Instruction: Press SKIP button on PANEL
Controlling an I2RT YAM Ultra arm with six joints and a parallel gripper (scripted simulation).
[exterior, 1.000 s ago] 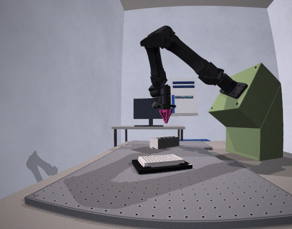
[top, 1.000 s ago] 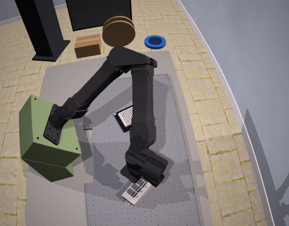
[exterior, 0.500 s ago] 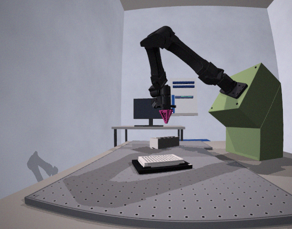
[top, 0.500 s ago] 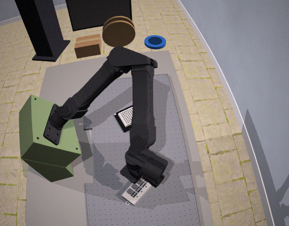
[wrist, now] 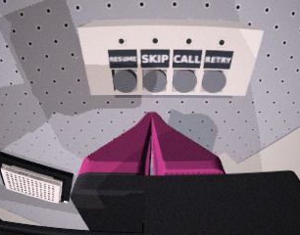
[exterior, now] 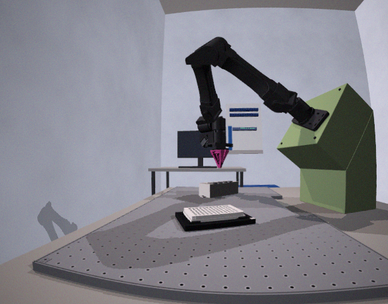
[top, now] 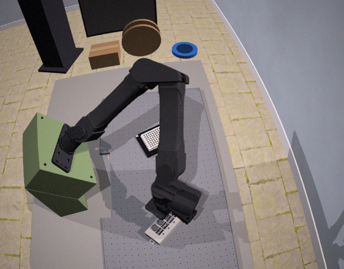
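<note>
The PANEL [wrist: 170, 59] is a pale box with four round grey buttons in a row, labelled left to right RESUME, SKIP, CALL, RETRY. The SKIP button [wrist: 154, 80] is second from the left. No lamp looks lit. My gripper [wrist: 151, 118], with magenta fingers, is shut and empty. Its tip points at the panel's near edge, in line with the SKIP button, and hangs well above the panel [exterior: 218, 189] in the exterior view [exterior: 219, 166]. The 96-well plate C15 [exterior: 213, 212] sits on the black nest N1 [exterior: 215, 221], apart from the gripper.
The green arm pedestal [exterior: 334, 153] stands to the right. The plate on its nest also shows at the left edge of the wrist view [wrist: 31, 183]. The arm hides part of the panel [top: 163, 228] in the top view.
</note>
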